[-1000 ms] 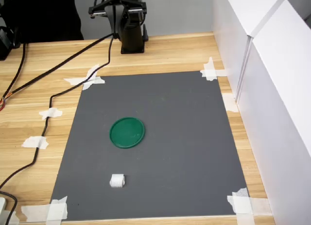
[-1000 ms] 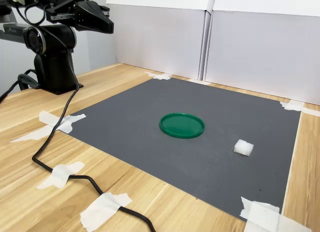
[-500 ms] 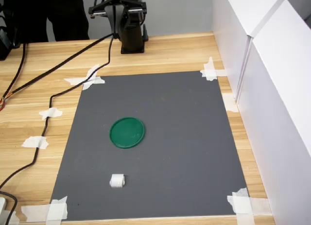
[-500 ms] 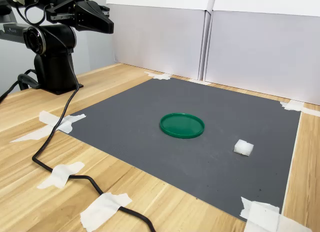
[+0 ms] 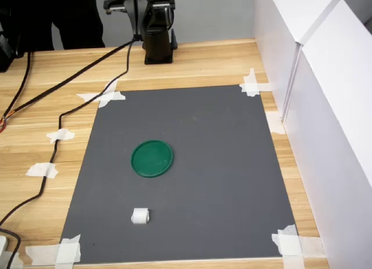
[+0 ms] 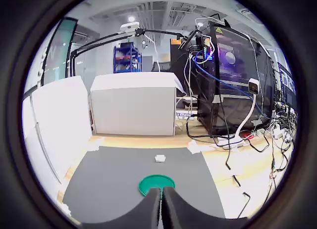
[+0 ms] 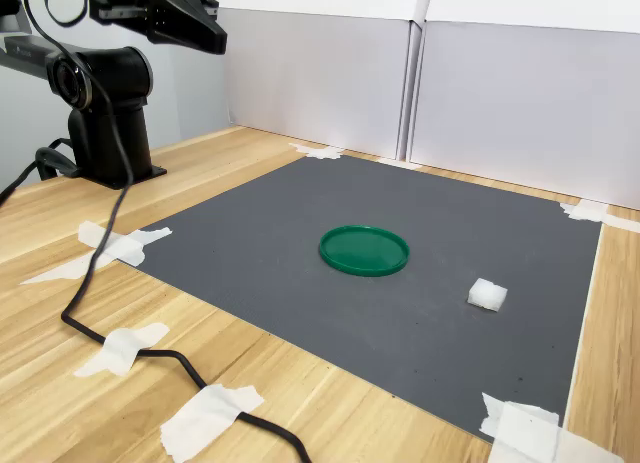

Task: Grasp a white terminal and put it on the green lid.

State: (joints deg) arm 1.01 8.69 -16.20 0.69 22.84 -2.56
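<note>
**Terminal lies well apart from the raised pincer**

While the small white plastic terminal block sits on the dark grey rectangular mat, the black gripper of the arm hangs high above the wooden tabletop, near the arm's black base and beyond the mat's edge. Seen in the wrist view, the two dark fingers lie pressed together with no gap and nothing between them.

Between pincer and terminal lies the flat round dark green plastic lid, resting flat on the mat. In the wrist view the lid shows just past the fingertips, and the terminal lies farther off, beyond the lid. In the first exterior view the terminal lies near the mat's lower edge, below the lid and slightly toward the first exterior view's left, apart from it. In the second exterior view the terminal sits toward the second exterior view's right of the lid, not touching it.

Strips of white tape hold the mat's corners, and a black cable trails across the wood.
</note>
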